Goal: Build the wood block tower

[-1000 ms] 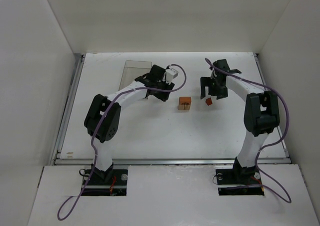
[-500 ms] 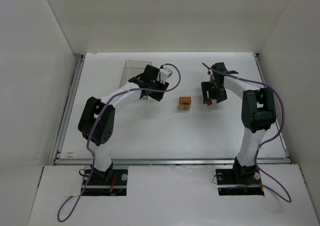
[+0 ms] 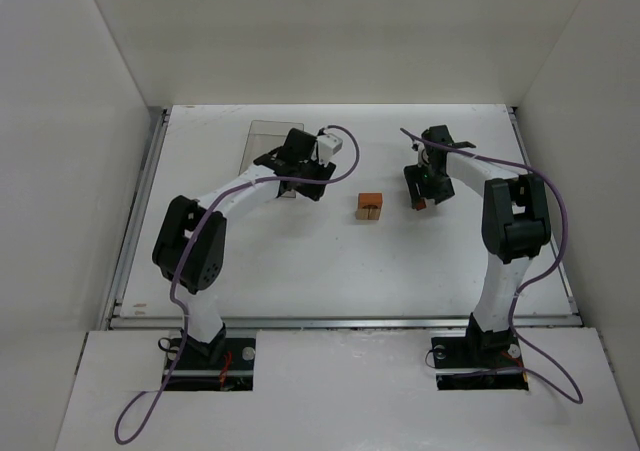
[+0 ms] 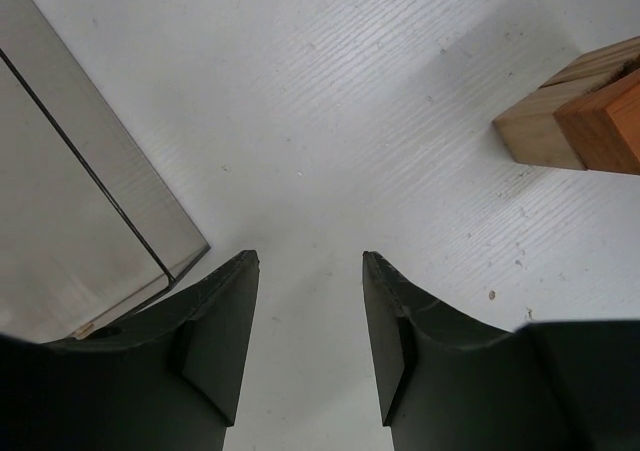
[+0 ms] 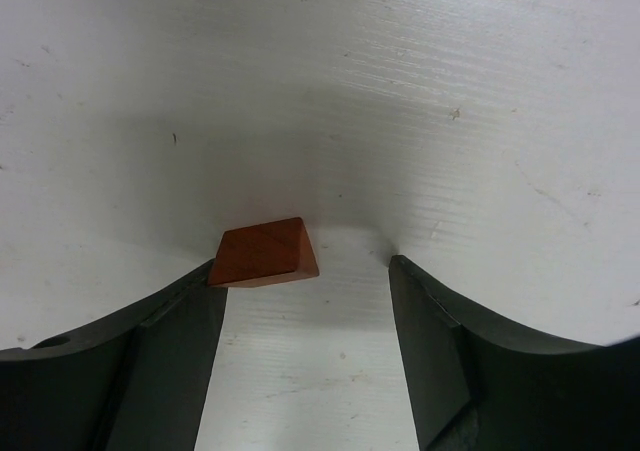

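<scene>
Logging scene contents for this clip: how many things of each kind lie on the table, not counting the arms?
Clear plastic box: 1
Stack of wood blocks: 1 (tan and orange pieces; how many pieces it holds cannot be told)
Loose reddish-orange wedge: 1
Total: 3

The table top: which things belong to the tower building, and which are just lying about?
Part of the job: tan-and-orange block stack; reddish wedge, between the open fingers of the right pincer.
Just lying about: clear plastic box, beside the empty left pincer.
</scene>
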### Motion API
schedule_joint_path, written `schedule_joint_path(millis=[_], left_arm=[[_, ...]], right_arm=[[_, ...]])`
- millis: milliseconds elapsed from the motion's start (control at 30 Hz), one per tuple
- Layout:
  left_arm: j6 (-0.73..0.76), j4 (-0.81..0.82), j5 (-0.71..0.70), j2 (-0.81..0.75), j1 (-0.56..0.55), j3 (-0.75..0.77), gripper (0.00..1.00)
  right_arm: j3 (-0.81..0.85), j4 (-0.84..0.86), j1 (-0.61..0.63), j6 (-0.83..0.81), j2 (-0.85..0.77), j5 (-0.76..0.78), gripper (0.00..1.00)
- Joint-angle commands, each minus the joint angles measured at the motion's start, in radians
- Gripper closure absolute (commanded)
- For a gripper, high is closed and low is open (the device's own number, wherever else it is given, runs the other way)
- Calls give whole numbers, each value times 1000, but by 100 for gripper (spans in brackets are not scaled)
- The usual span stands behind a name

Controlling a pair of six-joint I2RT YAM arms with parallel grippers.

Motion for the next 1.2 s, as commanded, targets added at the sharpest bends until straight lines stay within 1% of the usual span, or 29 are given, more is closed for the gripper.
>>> schedule_joint_path(millis=[0, 33, 67, 133, 300, 333, 367, 400, 533, 633, 667, 700, 733, 767, 867, 900, 967, 1033, 1167], left_arm=[[9, 26, 4, -79, 7, -15, 57], [9, 26, 4, -79, 7, -15, 57], [9, 26, 4, -79, 7, -15, 57], [9, 26, 4, -88, 7, -15, 57], [9, 35, 4, -88, 7, -24, 57], [9, 35, 4, -88, 7, -24, 57], [18, 35, 4, -88, 7, -24, 57], [18, 35, 4, -88, 7, -24, 57], [18, 35, -6, -88, 7, -24, 57], [18, 35, -6, -88, 7, -24, 57], [18, 35, -6, -88, 7, -24, 57], [18, 35, -6, -88, 7, -24, 57], [18, 35, -6, -88, 7, -24, 57], [18, 35, -6, -88, 7, -24, 57], [18, 35, -6, -88, 7, -24, 57], [18, 35, 4, -88, 7, -34, 57], [18, 35, 4, -88, 7, -34, 57], [18, 35, 4, -88, 7, -34, 57], [18, 35, 4, -88, 7, -34, 57]], right_arm=[[41, 23, 4, -50, 5, 41, 29], [52, 14, 16, -59, 5, 55, 29], [52, 14, 16, -59, 5, 55, 31], [52, 28, 34, -59, 5, 46, 39], [63, 53, 57, -93, -17, 23, 39], [75, 53, 68, -93, -17, 23, 41], [84, 43, 68, -93, -5, 23, 47], [84, 21, 68, -93, 11, 23, 51], [114, -20, 68, -93, 23, 10, 52], [103, -20, 68, -93, 11, 10, 61], [103, -20, 68, -93, -1, 10, 72], [94, -20, 68, -84, -2, 10, 76], [94, -20, 68, -84, -15, 10, 76], [94, -20, 68, -84, -28, 10, 76], [94, -35, 68, -84, -28, 33, 62], [94, -35, 68, -84, -28, 33, 47], [103, -35, 68, -94, -37, 33, 36], [92, -23, 68, -122, -60, 23, 30], [103, -7, 68, -154, -103, -8, 30]])
